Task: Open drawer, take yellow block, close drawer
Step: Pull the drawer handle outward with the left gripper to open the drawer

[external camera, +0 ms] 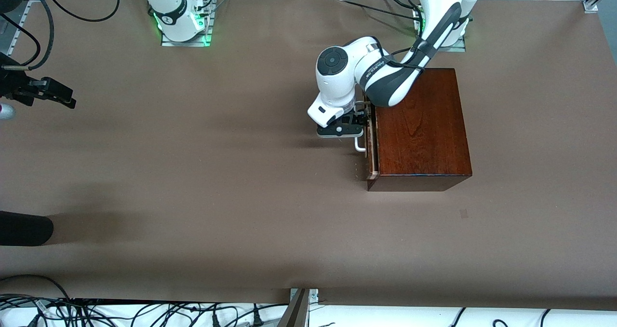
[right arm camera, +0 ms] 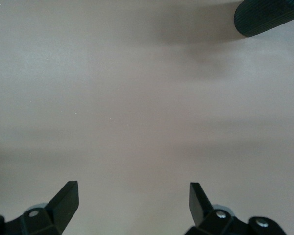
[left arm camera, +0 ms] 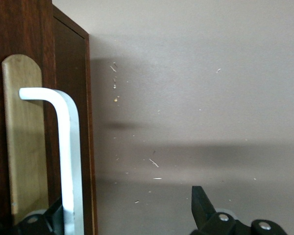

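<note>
From the front, the left gripper (external camera: 340, 130) sits at the handle (external camera: 359, 145) of the drawer (external camera: 371, 148), barely cracked from the box (external camera: 419, 129); the right gripper (external camera: 58, 94) waits over the table's (external camera: 193, 182) edge. The left wrist view shows wide fingers (left arm camera: 200, 201) straddling the handle (left arm camera: 68, 161); a poorly centred grip could slip. The right wrist view shows fingers (right arm camera: 66, 196) wide, empty. The yellow block is unseen, presumably inside.

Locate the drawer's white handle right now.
The white handle sits on the drawer front of the wooden box, toward the left arm's end, with the open left gripper at it.
</note>
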Robot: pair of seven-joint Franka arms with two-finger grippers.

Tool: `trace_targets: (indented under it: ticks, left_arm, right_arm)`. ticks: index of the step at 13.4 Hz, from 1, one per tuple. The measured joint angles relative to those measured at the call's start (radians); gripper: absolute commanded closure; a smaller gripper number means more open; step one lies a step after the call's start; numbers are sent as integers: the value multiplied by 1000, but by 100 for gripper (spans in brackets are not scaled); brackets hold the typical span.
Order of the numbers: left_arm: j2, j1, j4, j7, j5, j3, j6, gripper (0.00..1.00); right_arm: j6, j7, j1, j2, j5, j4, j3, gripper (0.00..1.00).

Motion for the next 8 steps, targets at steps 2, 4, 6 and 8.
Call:
trace_targets:
  ticks: [2, 4, 6, 8]
  left_arm:
    - [0, -27, 7, 0, -9, 21, 5, 0]
    - [2, -59, 26, -2, -39, 37, 23, 0]
    - [8, -101, 48, -15, -65, 47, 29, 0]
    - [24, -135, 78, -31, -75, 55, 31, 0]
  right_arm:
    - [0, 0, 0, 0, 0, 1, 0, 0]
    - [-5, 0, 0, 0, 0, 3, 0, 0]
    - [-9, 0, 0, 0, 0, 5, 0, 0]
    - [-10, 1, 0, 0, 0, 6, 2, 0]
